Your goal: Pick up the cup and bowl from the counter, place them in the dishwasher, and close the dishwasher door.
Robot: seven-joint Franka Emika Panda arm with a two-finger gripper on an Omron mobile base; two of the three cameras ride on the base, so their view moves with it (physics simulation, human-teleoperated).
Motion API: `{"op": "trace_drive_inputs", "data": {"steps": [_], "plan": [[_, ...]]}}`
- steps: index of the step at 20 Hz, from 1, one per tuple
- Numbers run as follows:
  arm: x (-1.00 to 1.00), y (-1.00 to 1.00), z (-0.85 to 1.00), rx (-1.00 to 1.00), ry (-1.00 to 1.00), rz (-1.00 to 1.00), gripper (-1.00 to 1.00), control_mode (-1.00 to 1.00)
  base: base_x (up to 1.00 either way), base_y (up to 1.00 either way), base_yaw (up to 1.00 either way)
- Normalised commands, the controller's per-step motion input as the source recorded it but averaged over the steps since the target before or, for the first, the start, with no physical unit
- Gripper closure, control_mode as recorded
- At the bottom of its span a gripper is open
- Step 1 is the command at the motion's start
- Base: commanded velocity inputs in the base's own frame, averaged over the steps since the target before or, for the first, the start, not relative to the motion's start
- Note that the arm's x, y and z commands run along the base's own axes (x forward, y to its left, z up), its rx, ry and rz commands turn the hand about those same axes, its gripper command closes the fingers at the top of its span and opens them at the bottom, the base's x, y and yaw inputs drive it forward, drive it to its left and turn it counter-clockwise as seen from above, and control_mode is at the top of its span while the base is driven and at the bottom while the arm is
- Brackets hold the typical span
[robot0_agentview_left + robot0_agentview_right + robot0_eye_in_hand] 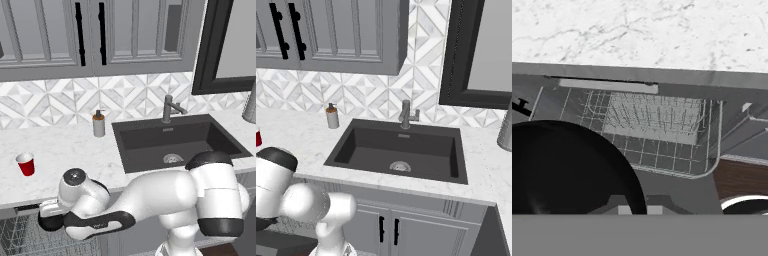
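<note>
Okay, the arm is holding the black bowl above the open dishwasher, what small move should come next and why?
Probably lower the round all-black bowl a little toward the grey wire-mesh rack before releasing. The hand view shows the bowl held at the shut fingers, above the open dishwasher, not yet resting on the rack. The red plastic cup waits on the marble counter.

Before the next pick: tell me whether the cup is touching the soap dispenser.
Apart. The left base view shows bare counter between the cup and the soap dispenser.

The white Franka arm with dark joints [165, 200] folds low and reaches leftward in the left base view, its wrist dropped below its shoulder. Its two-finger gripper [637, 210] points downward, jaws closed tight.
</note>
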Motion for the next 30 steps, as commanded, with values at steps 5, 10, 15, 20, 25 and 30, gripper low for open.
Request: {"op": "trace_drive_inputs", "data": {"steps": [5,10,15,20,25,30], "plan": [[-0.40,0.61,0.00,-0.17,0.03,-0.32,1.00,-1.00,0.00,0.00,0.00],[-0.09,0.34,0.00,-0.05,0.00,-0.32,1.00,-1.00,0.00,0.00,0.00],[0.00,0.00,-0.06,0.00,0.00,-0.06,1.00,-1.00,0.00,0.00,0.00],[0.00,0.00,-0.26,0.00,0.09,0.00,1.00,-1.00,0.00,0.00,0.00],[0.00,-0.07,-0.40,0.00,0.13,0.00,1.00,-1.00,0.00,0.00,0.00],[0.02,-0.17,-0.34,0.00,0.17,0.00,1.00,-1.00,0.00,0.00,0.00]]}}
